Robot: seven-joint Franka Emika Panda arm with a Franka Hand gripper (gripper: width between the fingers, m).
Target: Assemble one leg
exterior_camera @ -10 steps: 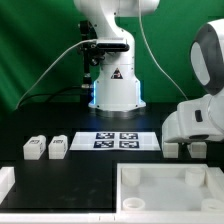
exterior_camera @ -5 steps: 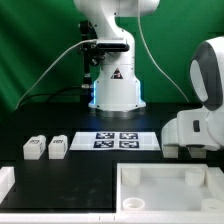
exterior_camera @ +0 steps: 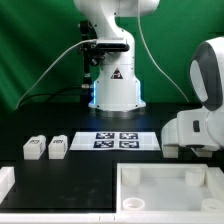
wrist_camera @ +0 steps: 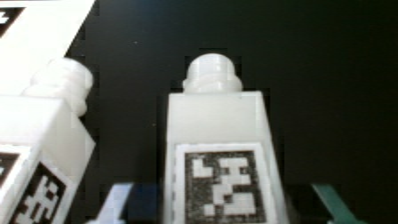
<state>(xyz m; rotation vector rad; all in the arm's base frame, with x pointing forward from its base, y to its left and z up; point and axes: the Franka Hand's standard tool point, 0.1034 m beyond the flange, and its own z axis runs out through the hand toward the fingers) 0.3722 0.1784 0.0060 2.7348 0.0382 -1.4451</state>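
Legs come first in the exterior view: an outer leg point(exterior_camera: 33, 148) and an inner leg point(exterior_camera: 58, 148), small white blocks each with a dark tag, sit side by side on the black table point(exterior_camera: 90, 165) toward the exterior view's left. Just beside them, toward the middle, the marker board point(exterior_camera: 120, 140) lies flat with its four tags. The big white tabletop piece point(exterior_camera: 123, 190) with its raised rim fills the near edge, and the robot's base point(exterior_camera: 112, 85) rises behind the board against a green backdrop. The arm's bulky white wrist point(exterior_camera: 198, 128) hangs low over the table at the exterior view's right and hides what is under it; the fingers cannot be made out from here. In the wrist view the gripper point(wrist_camera: 222, 197) is closed: its two fingers point(wrist_camera: 121, 200) are pressed on either side of the leg point(wrist_camera: 217, 130), so the leg is clamped. That leg rests on the black table, its tag toward the camera and its rounded knob pointing away. A neighbouring leg point(wrist_camera: 45, 140) rests near it, not touching.
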